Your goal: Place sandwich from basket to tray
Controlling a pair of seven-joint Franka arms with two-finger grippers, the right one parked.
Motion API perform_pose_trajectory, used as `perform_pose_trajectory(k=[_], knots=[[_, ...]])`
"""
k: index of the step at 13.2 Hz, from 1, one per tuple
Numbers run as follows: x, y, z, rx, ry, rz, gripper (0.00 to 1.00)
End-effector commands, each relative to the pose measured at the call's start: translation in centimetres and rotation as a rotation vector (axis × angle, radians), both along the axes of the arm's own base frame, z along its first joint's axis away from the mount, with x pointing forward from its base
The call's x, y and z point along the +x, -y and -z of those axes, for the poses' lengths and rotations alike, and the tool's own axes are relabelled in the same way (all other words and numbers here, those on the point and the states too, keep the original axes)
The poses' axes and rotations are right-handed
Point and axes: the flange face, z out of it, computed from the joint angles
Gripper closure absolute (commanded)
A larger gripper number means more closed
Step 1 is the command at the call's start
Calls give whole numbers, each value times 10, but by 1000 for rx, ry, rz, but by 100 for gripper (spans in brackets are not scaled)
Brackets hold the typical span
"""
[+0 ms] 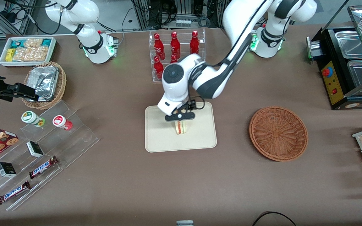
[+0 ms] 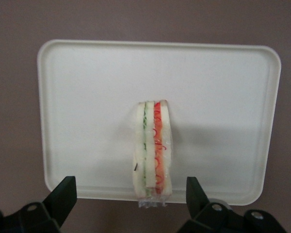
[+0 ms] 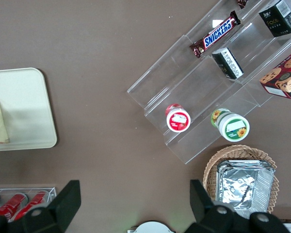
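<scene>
Sandwich (image 1: pixel 181 127) standing on edge at tray (image 1: pixel 159 138) centre. Gripper (image 1: pixel 180 121) well above, fingers (image 2: pixel 63 194) spread wide, clear of bread. Basket (image 1: pixel 278 133) at tray's 3 o'clock, well apart. Bottle rack (image 1: pixel 176 51) at 12 o'clock, arm overhead.

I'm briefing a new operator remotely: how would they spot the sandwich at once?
Find the cream tray at the table's centre, nearer the front camera than the rack of red bottles. The sandwich stands on edge on it, under the open hand: a pale wedge with red and green filling stripes.
</scene>
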Motion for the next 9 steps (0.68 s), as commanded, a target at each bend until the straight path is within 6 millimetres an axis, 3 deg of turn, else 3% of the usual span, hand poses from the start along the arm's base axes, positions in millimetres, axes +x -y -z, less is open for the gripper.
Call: perform_pose_trajectory(k=[1,3,6,9], knots=[[2,-53,-81,26,-7,-50,1],[11,-89,-121,32,-4,-64,1],[14,-149,-164,51,-30,-50,1],[18,-213,-185,53,-34,-7,1]])
